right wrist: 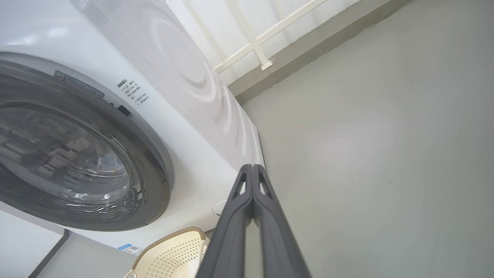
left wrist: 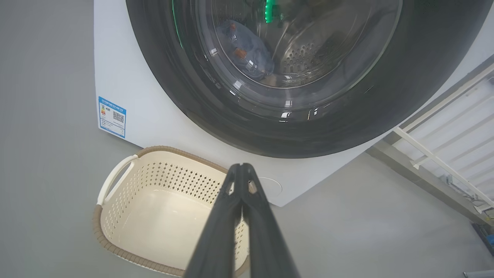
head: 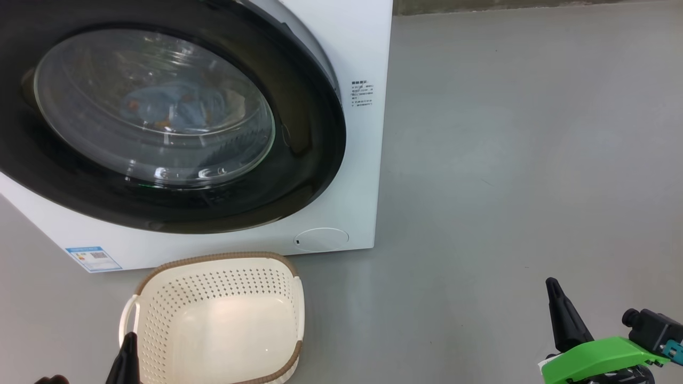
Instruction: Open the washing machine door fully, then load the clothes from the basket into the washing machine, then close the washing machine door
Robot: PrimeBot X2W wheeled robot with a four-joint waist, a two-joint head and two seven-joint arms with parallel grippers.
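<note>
The washing machine [head: 357, 48] [left wrist: 154, 123] [right wrist: 200, 127] stands white and boxy with its door [head: 309, 160] [left wrist: 231, 119] [right wrist: 154, 162] lying flat against the front, black rim around a glass bowl. Through the glass the light blue clothes [head: 176, 109] [left wrist: 247, 50] lie inside the drum. The cream basket [head: 213, 277] [left wrist: 127, 216] [right wrist: 173, 251] sits empty on the floor in front of the machine. My left gripper [head: 128, 341] [left wrist: 241, 168] is shut with nothing in it, at the basket's left side. My right gripper [head: 552, 285] [right wrist: 252, 168] is shut and empty, well off to the right above bare floor.
Grey floor [head: 507, 160] stretches to the right of the machine. A blue label sticker [head: 93, 258] [left wrist: 112, 116] and a round cap [head: 321, 239] sit low on the machine's front. A white railing [left wrist: 444, 154] [right wrist: 254, 42] runs along the wall behind.
</note>
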